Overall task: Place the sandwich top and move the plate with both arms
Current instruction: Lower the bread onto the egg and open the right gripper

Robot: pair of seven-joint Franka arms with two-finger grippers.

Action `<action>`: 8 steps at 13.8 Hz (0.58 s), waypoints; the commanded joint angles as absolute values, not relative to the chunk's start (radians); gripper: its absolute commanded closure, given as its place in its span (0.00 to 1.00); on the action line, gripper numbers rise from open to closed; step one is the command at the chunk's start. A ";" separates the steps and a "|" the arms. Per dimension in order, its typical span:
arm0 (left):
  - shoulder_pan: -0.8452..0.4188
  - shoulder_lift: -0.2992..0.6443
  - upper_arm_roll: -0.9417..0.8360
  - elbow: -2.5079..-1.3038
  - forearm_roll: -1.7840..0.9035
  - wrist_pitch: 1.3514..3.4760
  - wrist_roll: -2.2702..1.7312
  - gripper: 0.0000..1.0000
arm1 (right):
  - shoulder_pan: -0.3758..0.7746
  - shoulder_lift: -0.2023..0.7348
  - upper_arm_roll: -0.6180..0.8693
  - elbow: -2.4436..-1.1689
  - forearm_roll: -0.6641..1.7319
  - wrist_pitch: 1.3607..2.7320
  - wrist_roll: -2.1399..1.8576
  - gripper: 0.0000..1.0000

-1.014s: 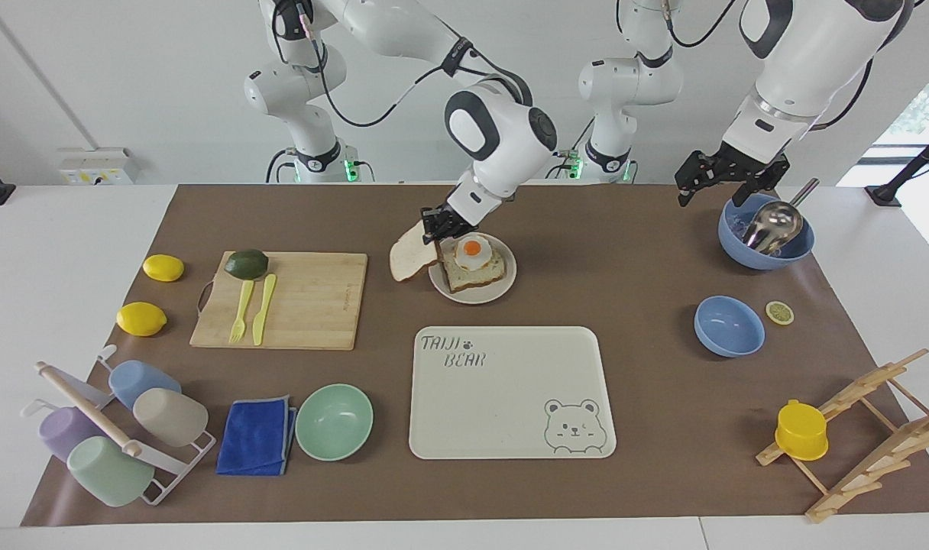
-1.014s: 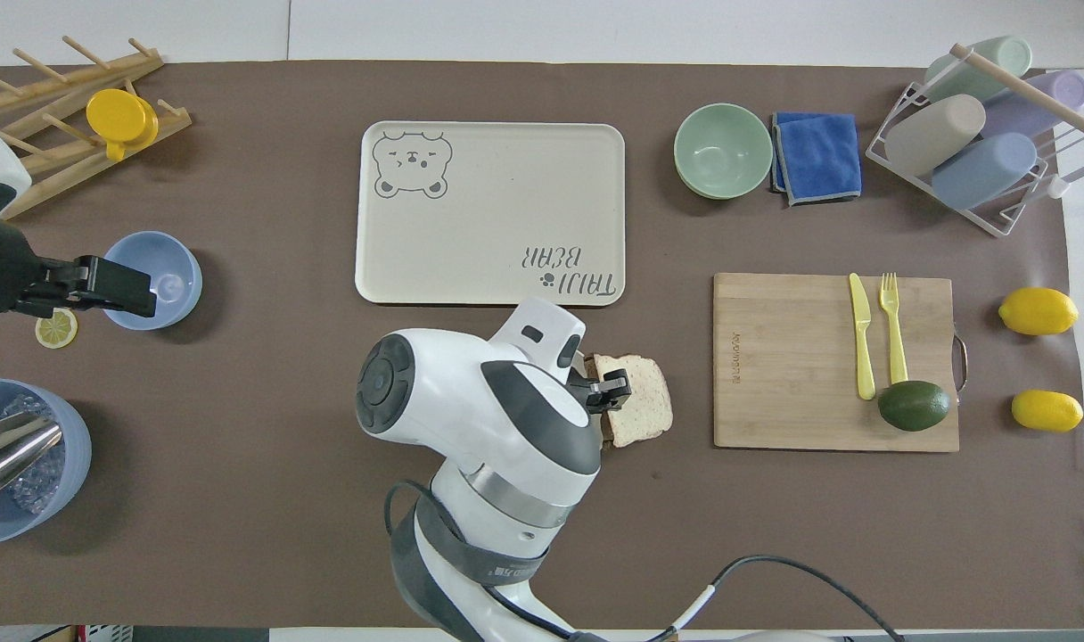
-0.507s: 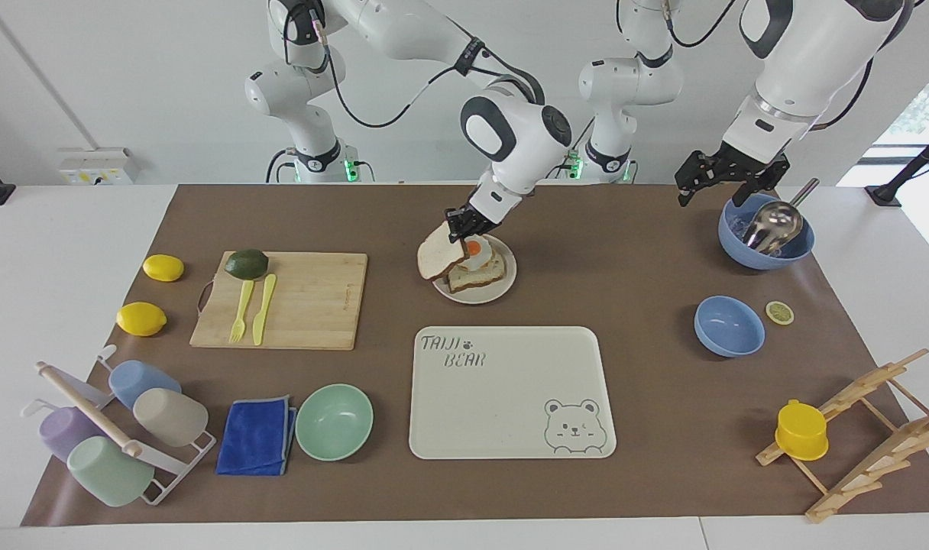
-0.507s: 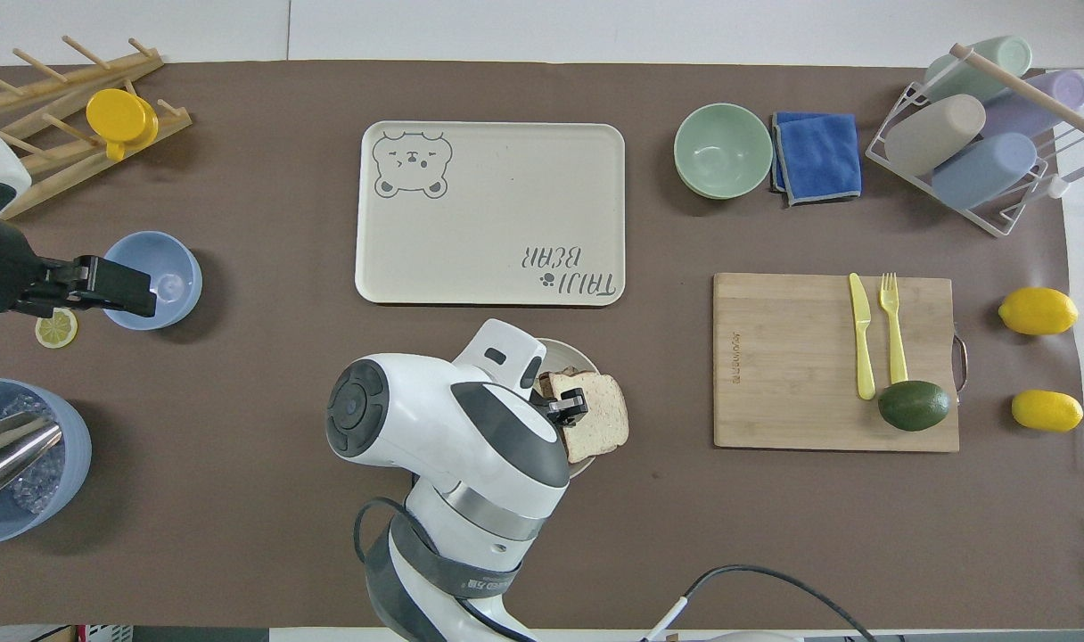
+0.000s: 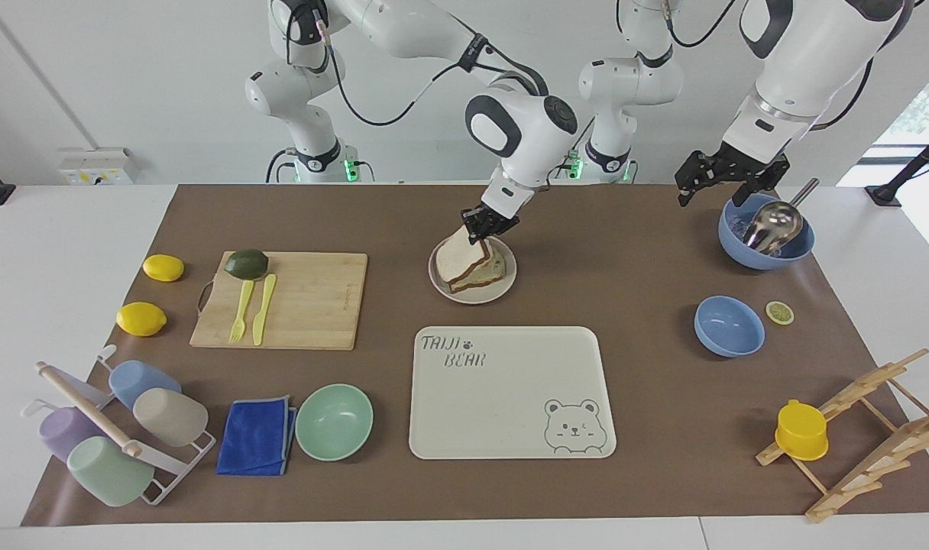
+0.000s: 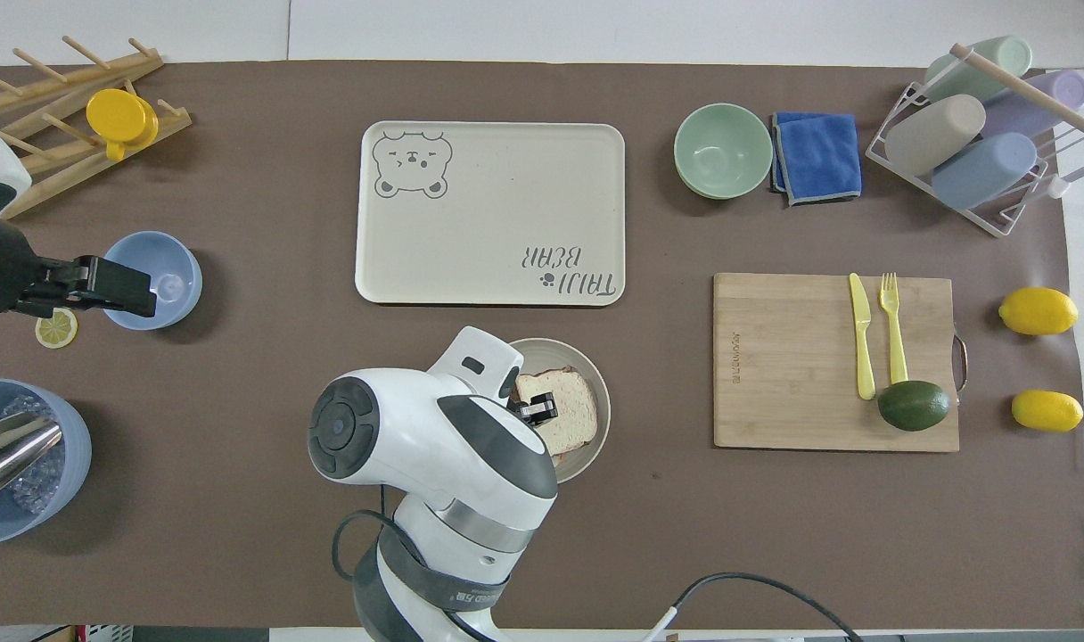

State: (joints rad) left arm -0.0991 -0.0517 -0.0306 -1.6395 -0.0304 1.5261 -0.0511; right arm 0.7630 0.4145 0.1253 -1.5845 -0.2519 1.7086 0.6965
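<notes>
**Clock convention:** dial laid flat on the table and centred on the plate, twelve pointing away from the robots.

**Item 1. Left gripper** (image 5: pixel 728 180): up in the air over the small blue bowl beside the cut lemon, about nine o'clock, toward the left arm's end. Its grip is open. This arm waits.

**Item 2. Right gripper** (image 5: pixel 489 224): over the middle of the plate. The jaws are closed on the nine o'clock edge of the sandwich top.

**Item 3. Sandwich top** (image 5: pixel 458 258): tilted over the plate, with the gripped edge high. Its three o'clock edge appears to rest on the lower slice (image 5: pixel 492 267).
- *Change:* a second ago it hung off the plate's three o'clock rim with the fried egg in plain sight. Half a second ago it overlapped the rim. Now it is over the stack and the egg is hidden.

**Item 4. Plate** (image 5: pixel 508 281): on the brown mat and unmoved. Neither gripper touches it.

**Item 5. Cutting board** (image 6: pixel 800 357): three o'clock, apart from the plate.

**Item 6. Tray** (image 5: pixel 510 397): twelve o'clock, near the plate and farther from the robots. It carries a bear drawing.

**Assessment:** placing is nearly done. The slice needs lowering flat and releasing squarely, since it may slide if let go while tilted. The two-arm plate move has not begun.
</notes>
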 commanded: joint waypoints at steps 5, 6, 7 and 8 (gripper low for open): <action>-0.101 -0.069 -0.028 -1.652 -0.015 1.522 -0.046 0.00 | 0.776 0.417 0.133 -1.632 -0.189 1.838 0.790 0.22; -0.101 -0.069 -0.028 -1.652 -0.017 1.522 -0.046 0.00 | 0.775 0.404 0.133 -1.632 -0.189 1.842 0.790 0.00; -0.101 -0.069 -0.028 -1.652 -0.015 1.522 -0.046 0.00 | 0.764 0.376 0.135 -1.626 -0.187 1.839 0.785 0.00; -0.101 -0.069 -0.028 -1.652 -0.017 1.519 -0.048 0.00 | 0.752 0.336 0.133 -1.626 -0.163 1.839 0.784 0.00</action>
